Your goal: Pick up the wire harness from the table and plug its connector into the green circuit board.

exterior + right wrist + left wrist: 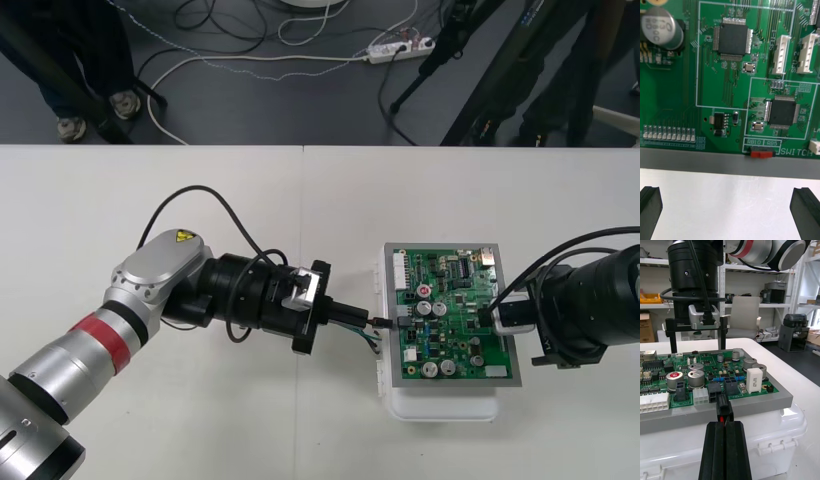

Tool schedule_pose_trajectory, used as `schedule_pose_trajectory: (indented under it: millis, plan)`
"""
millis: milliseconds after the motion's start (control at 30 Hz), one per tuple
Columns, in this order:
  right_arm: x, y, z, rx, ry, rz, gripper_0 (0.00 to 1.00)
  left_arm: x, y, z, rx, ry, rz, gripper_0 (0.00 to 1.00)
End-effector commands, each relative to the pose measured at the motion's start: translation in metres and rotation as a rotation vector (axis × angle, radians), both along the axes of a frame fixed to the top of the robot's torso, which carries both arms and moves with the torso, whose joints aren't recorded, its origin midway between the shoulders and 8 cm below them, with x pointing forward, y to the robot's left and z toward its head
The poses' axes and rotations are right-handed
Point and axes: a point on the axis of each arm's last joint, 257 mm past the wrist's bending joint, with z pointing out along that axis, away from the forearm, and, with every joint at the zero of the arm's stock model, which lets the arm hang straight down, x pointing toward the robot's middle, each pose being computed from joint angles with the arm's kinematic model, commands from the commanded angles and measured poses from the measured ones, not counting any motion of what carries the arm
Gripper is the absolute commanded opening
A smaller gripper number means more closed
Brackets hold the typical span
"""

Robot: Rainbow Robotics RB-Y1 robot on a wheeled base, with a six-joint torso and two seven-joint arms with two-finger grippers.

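**A:** Well, from the front, the left claw [372, 322] holds the harness just behind its plug [388, 323] at the left edge of the green circuit board [450, 300]. The right claw [492, 318] is down just beside its right edge.

**B:** Right wrist: that claw's fingers [649, 202] stand wide apart, empty.

**A:** Left wrist: fingers [715, 450] pinched on the wires just behind the plug, which touches a black header [717, 392]. Seated? Can't tell. Push straight, level, gently.
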Motion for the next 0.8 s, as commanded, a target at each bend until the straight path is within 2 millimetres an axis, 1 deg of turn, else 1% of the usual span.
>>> schedule_pose_trajectory:
  millis: [33, 300, 600, 800]
  plan:
    - [0.008, 0.009, 0.007, -0.004, -0.022, 0.016, 1.0, 0.005, -0.025, 0.015, -0.021, -0.093, -0.02, 0.0]
    - [0.01, 0.014, 0.01, 0.002, -0.025, 0.026, 1.0, 0.009, -0.026, 0.016, -0.023, -0.088, -0.002, 0.0]
    - [0.01, 0.016, 0.011, 0.009, -0.024, 0.026, 1.0, 0.007, -0.031, 0.018, -0.031, -0.082, -0.006, 0.0]
    - [0.009, 0.025, 0.009, 0.03, -0.019, 0.027, 1.0, 0.005, -0.033, 0.019, -0.037, -0.079, -0.01, 0.0]
